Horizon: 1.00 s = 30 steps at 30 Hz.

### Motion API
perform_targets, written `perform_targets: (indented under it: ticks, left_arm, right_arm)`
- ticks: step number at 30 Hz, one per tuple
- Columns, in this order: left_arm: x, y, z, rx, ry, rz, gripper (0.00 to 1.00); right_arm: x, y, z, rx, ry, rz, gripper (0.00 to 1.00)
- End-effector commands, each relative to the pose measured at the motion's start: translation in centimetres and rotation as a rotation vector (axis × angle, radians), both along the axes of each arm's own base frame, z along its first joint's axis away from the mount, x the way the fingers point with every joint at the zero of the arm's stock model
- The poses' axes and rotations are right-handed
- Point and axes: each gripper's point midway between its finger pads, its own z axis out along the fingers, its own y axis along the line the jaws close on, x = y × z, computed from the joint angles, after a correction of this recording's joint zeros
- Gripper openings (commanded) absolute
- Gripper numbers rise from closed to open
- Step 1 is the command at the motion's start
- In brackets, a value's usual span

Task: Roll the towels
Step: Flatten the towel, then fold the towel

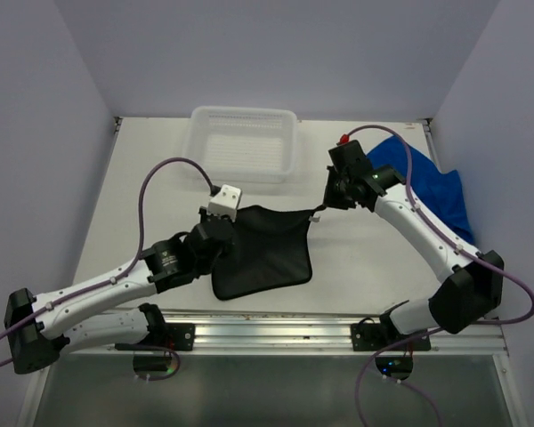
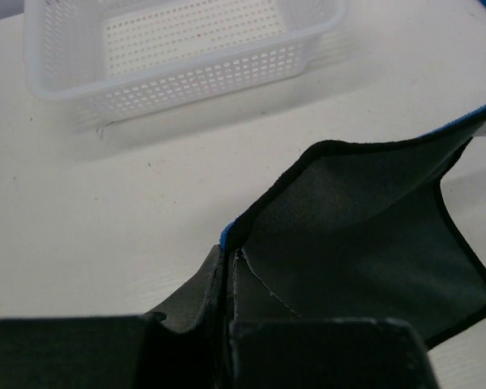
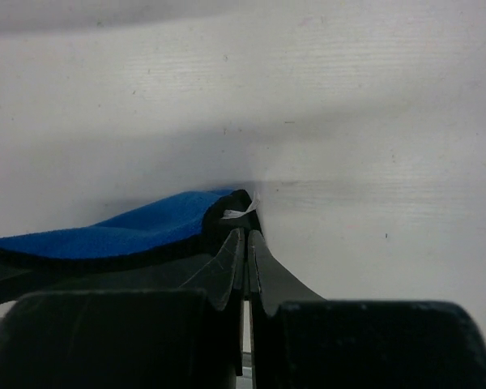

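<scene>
At left, the left gripper (image 1: 217, 220) is pinched closed on one upper corner of the soft cloth towel (image 1: 262, 251). We see its charcoal face from above; the other face is royal blue and the hem black. Bare white table (image 1: 142, 196) lies open to its left. The white perforated plastic basket (image 1: 243, 114) stands apart behind. The towel's top edge spans to the right gripper (image 1: 324, 207), likewise clamped on the opposite corner, and its lower edge nears the front metal rail (image 1: 276, 327). A second royal-blue towel (image 1: 438, 185) lies crumpled at far right.
</scene>
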Motion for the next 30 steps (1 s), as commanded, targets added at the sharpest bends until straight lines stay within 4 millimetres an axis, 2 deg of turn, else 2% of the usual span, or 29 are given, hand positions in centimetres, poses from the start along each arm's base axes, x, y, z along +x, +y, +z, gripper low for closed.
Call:
perform_targets:
  ticks: [1,3,5,6,8,14,20,25,30]
  left_arm:
    - [3.5,-1.5,1.1,-0.048,-0.042,-0.035,0.0]
    - [5.1,-0.7,0.2,-0.048,-0.019,0.004,0.0]
    - [6.0,-0.4,0.0,-0.064,-0.024,0.032,0.0]
    - [6.2,-0.3,-0.9,-0.05,-0.011,0.044,0.0]
    - [6.5,-0.1,-1.6,-0.053,-0.003,0.071,0.0]
    - [5.6,0.8,-6.2,-0.039,0.081,0.106,0.0]
    - [5.2,2.2,-9.0,-0.026,0.108,0.167,0.04]
    - [5.3,3.1,-9.8,-0.031,0.098,0.21,0.06]
    - [4.8,4.5,-10.8,-0.045,0.09,0.268,0.12]
  right_arm:
    - [3.5,0.5,1.5,0.018,-0.097,-0.009,0.0]
    - [4.4,0.6,0.4,0.026,-0.086,-0.008,0.0]
    - [5.4,1.1,0.2,0.05,-0.105,-0.002,0.0]
    - [5.5,1.2,-0.5,0.054,-0.101,0.007,0.0]
    - [6.5,1.6,-0.6,0.065,-0.133,0.01,0.0]
    - [7.7,2.0,-2.6,0.077,-0.112,-0.001,0.0]
    - [7.6,2.6,-4.4,0.095,-0.077,0.012,0.0]
    - [6.9,2.5,-5.3,0.091,-0.057,0.021,0.0]
    - [5.9,2.5,-6.1,0.104,-0.036,0.029,0.0]
